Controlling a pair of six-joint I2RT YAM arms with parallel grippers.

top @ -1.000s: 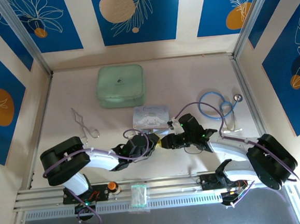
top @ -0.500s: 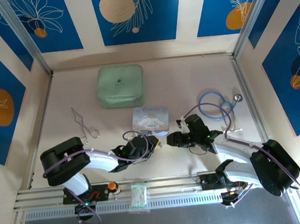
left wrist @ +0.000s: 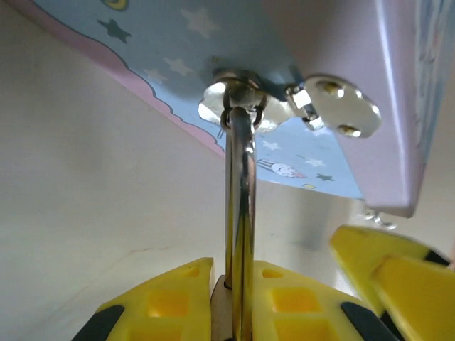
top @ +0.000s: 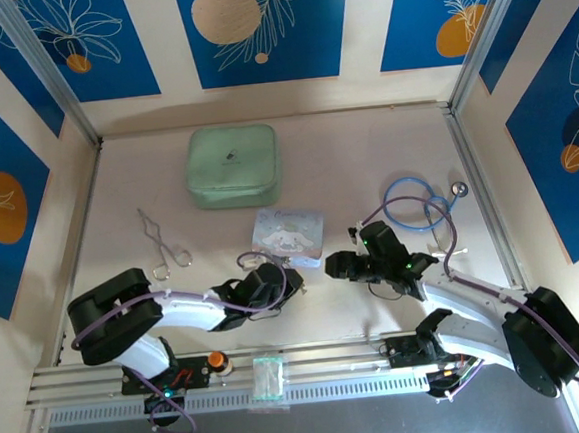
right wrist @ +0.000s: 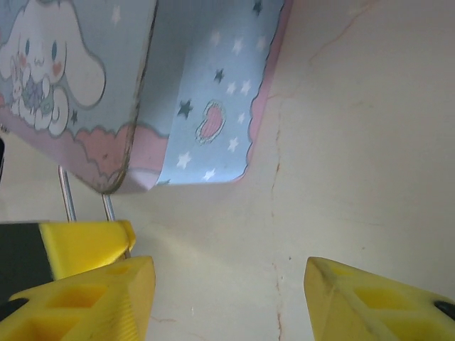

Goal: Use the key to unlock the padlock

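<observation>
From the overhead camera I see my left gripper lying low on the pale table, just below the centre of the frame. Its tip is up against the near edge of the pale-blue cartoon-printed rectangular tin. On the left wrist camera its yellow fingers are clamped on the small brass-bodied padlock. A sliver of the tan body shows between the pads at the bottom of the frame. The thin silver shackle runs straight up the middle and threads through the tin's metal hasp loop near the top centre. I cannot tell whether the shackle is locked.

My right gripper sits just right of centre in the overhead view, pointing left toward the tin's lower right corner, near the left gripper but apart from it. On the right wrist camera its two yellow fingers stand wide apart in the bottom corners, with bare table between them, gripping nothing. The tin takes the upper left there, and two thin silver shackle legs drop from under it at the left edge.

Overhead, a mint-green zip pouch lies upper centre-left, and silver scissor-like forceps lie at the left. A blue-tubed stethoscope lies at the right, and an orange round knob sits on the aluminium rail along the bottom
</observation>
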